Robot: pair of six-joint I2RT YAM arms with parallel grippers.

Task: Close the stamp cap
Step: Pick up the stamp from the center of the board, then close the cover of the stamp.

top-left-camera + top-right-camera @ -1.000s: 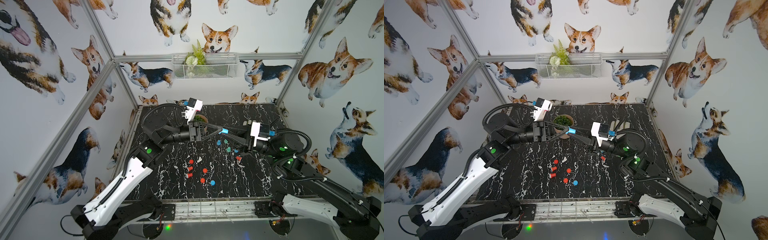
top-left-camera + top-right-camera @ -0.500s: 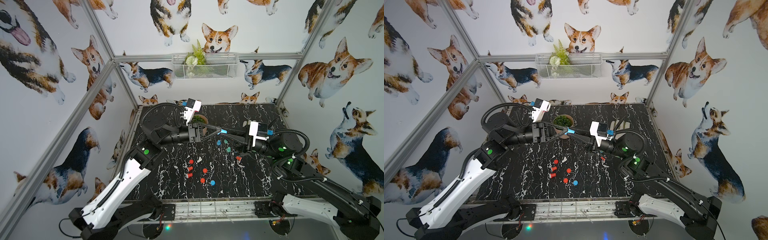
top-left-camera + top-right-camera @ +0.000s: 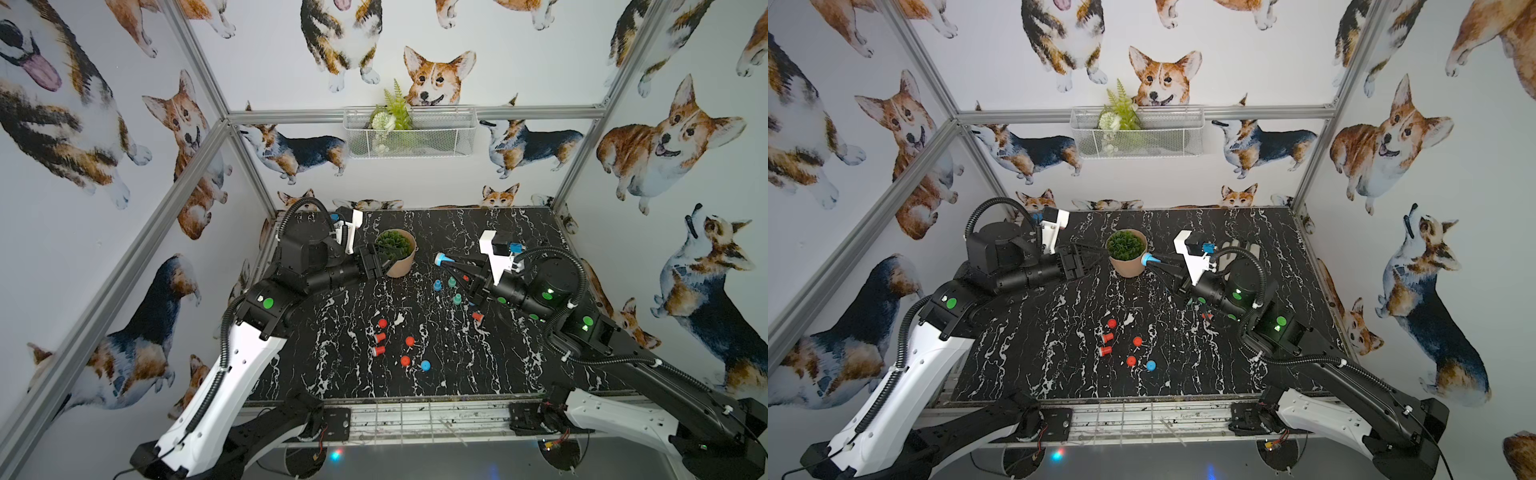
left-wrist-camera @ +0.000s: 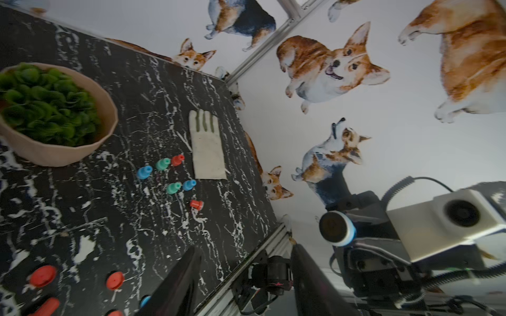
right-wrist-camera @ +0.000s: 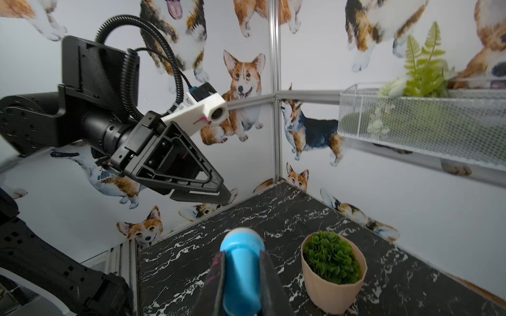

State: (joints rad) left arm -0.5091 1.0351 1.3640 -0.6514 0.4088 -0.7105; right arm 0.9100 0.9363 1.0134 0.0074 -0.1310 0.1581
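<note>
My right gripper (image 3: 451,264) (image 3: 1158,262) (image 5: 242,255) is shut on a blue stamp (image 3: 441,259) (image 3: 1147,260) (image 5: 241,268) and holds it level above the table, pointing at the left arm. A pale cap ring sits on the stamp's front end (image 4: 338,228). My left gripper (image 3: 384,259) (image 3: 1098,257) (image 4: 243,247) hovers by the plant pot, a short gap away from the stamp. It is open, with nothing between its fingers. From the right wrist view the left gripper (image 5: 224,195) shows side-on, above and left of the stamp.
A beige pot (image 3: 401,268) (image 3: 1127,270) (image 4: 54,156) (image 5: 328,290) with a green plant stands between the arms. Several blue, green and red stamps (image 3: 451,286) (image 4: 167,175) lie under the right gripper, several red ones (image 3: 380,338) mid-table. A white glove (image 4: 206,147) lies at the back right.
The left gripper has opened and drawn back left, away from the stamp's end. The right gripper stays shut on the stamp in about the same place.
</note>
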